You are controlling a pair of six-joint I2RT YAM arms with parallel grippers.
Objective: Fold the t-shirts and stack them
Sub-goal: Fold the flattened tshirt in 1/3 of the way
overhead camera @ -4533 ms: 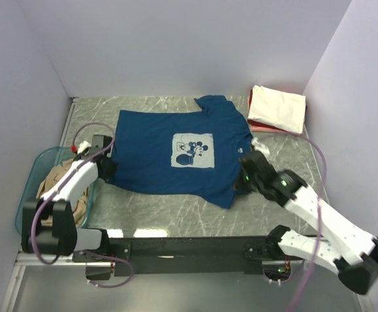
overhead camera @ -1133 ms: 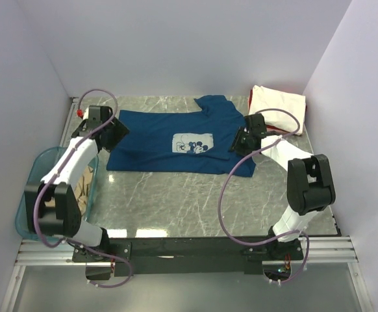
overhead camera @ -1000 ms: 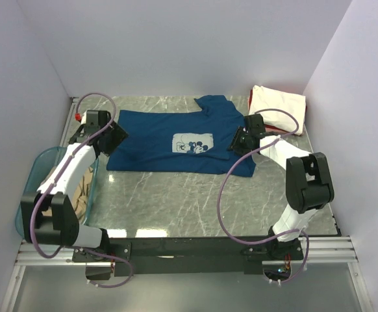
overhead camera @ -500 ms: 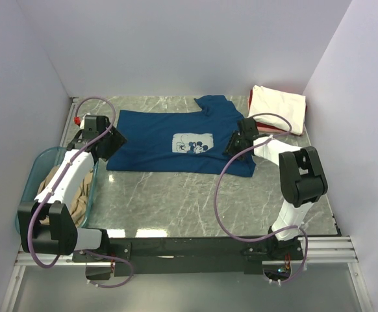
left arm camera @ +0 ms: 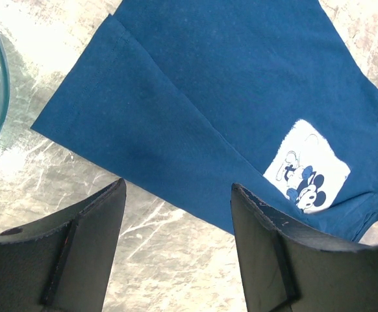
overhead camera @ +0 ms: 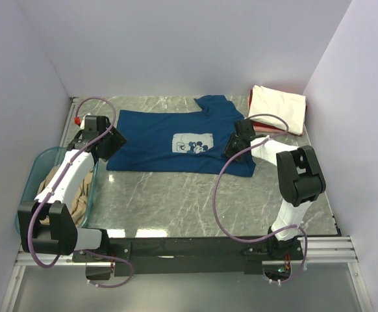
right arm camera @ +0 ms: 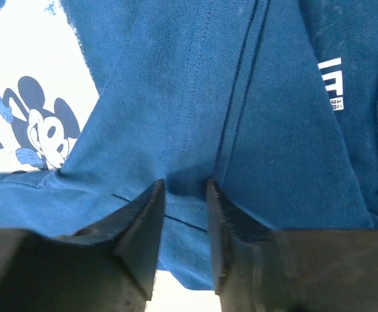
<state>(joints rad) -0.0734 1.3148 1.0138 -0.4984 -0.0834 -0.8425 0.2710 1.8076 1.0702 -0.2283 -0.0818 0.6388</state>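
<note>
The navy tee [overhead camera: 143,143] lies folded flat on the tabletop [overhead camera: 176,195], in the far middle. The left tool [left arm camera: 176,195] hangs wide open above its left edge and holds nothing. The right tool [right arm camera: 184,188] is narrow and is closing on a ridge of the tee's cloth at its right side. A cream tee [overhead camera: 278,108] lies folded in the far right corner.

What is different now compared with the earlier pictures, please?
The navy t-shirt was folded, a near strip over toward the far side. The left end effector let go and drew back, open. The right end effector shifted toward the far side and is closing on a fold by the sleeve. The cream and red stack and teal tub stayed.
</note>
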